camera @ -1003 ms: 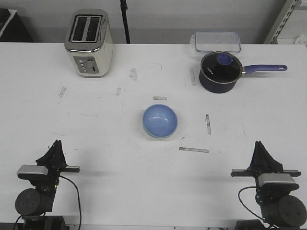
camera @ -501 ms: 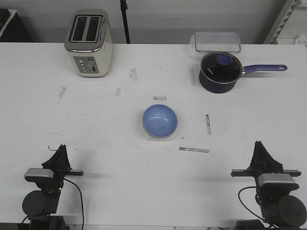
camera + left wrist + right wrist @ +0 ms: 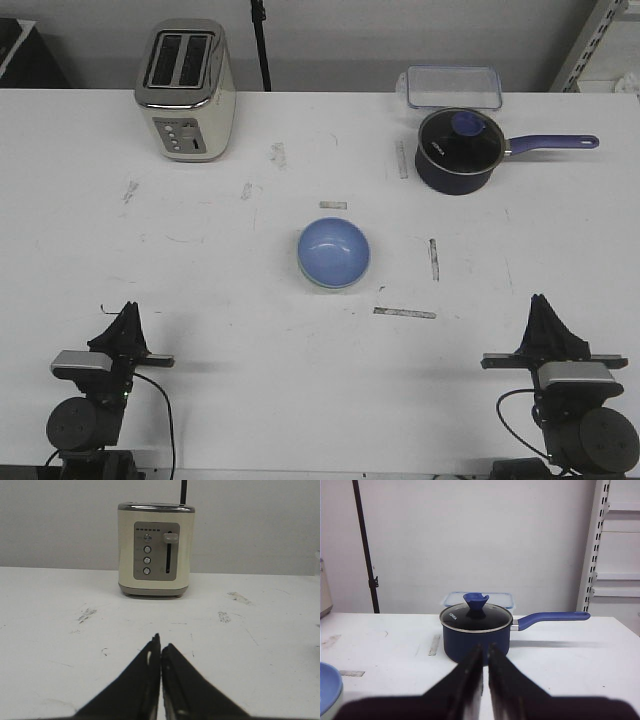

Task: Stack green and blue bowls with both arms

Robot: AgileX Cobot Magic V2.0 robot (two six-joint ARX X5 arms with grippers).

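The light blue bowl (image 3: 333, 250) sits nested inside the pale green bowl (image 3: 320, 285) at the middle of the table; only a thin green rim shows under it. The right wrist view catches the blue bowl's edge (image 3: 327, 685) with the green rim (image 3: 338, 706) below it. My left gripper (image 3: 127, 311) is shut and empty at the near left edge, far from the bowls, its fingers closed together in the left wrist view (image 3: 160, 644). My right gripper (image 3: 540, 303) is shut and empty at the near right edge, as its wrist view (image 3: 485, 648) shows.
A cream toaster (image 3: 186, 90) stands at the back left, straight ahead of the left gripper (image 3: 156, 550). A dark blue saucepan with glass lid (image 3: 458, 150) and a clear lidded container (image 3: 453, 86) stand at the back right; the pan faces the right gripper (image 3: 476, 632).
The left arm has lowered a little and then stopped. The right arm and the bowls have not moved.
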